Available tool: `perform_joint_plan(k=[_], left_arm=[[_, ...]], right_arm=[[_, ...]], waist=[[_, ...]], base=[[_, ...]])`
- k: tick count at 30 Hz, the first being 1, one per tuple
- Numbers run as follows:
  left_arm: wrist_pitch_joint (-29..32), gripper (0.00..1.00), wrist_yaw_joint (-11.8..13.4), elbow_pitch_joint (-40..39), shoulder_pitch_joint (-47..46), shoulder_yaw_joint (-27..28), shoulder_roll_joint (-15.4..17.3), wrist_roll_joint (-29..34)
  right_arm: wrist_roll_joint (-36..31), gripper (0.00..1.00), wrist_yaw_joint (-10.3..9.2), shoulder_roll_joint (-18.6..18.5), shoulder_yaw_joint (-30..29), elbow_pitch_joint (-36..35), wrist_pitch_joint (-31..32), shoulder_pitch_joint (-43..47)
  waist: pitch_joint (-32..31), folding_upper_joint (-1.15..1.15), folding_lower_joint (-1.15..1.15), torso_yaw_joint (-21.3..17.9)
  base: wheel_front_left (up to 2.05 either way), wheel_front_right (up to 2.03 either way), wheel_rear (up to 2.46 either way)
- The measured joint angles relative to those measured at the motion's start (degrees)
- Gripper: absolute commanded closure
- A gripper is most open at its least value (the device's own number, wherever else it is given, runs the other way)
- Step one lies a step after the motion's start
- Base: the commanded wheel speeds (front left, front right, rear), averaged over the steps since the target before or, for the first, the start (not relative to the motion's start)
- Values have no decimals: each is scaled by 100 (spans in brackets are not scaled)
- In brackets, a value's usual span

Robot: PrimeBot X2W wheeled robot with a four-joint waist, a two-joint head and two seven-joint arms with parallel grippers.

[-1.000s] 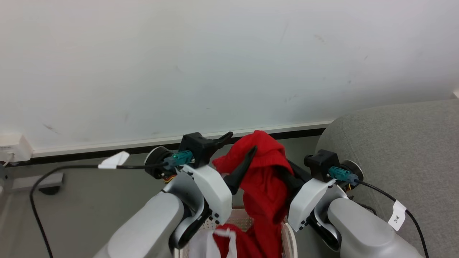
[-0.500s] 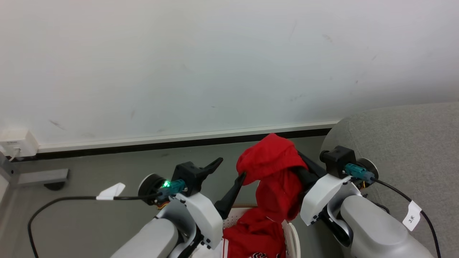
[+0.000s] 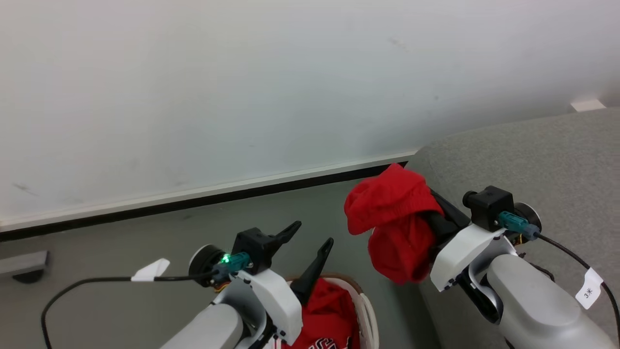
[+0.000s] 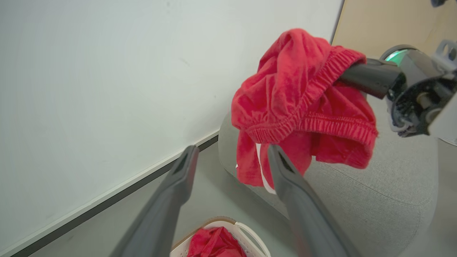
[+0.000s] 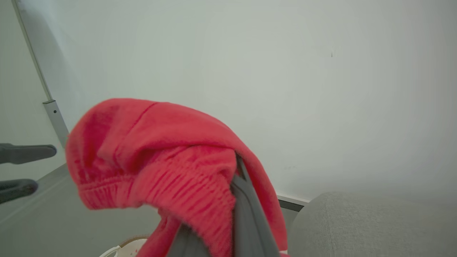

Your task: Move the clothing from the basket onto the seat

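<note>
One red garment (image 3: 395, 218) is bunched up and off the floor, draped over the right tool (image 3: 436, 220), which is clenched on its elastic waistband. It hangs at the 9 o'clock edge of the grey seat (image 3: 533, 155); touching it or just in front, can't tell. In the head view it sits at 1 o'clock from the basket (image 3: 366, 310), clear of the rim. More red clothing (image 3: 329, 310) with white print lies in the basket, at 6 o'clock in frame. The left tool (image 3: 314, 232) is released, fingers spread, empty, over the basket's 10 o'clock side. Grey floor (image 3: 121, 252), white wall (image 3: 242, 72) at 12 o'clock.
</note>
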Motion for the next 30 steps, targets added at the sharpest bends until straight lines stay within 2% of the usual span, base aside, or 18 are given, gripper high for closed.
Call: perform_joint_plan(k=[15,23,30], left_arm=[[-203,0,-118,27,-65,-215,-218,16],[-183,0,-256,-103,-492,-381,-235,229],[-118,0,-415,-255,-1042,-454,-155,465]], right_arm=[[-146,100,0,-603,-563,-400,-1,159],[-308,100,0,-864,-1352,-669,0,140],[-595,100,0,-1310,-2323,-734,42,-620]], waist=[[345,0,0,-1049],[1009,0,0,-1125],[1838,0,1,-941]], base=[[0,0,0],[0,0,0],[0,0,0]])
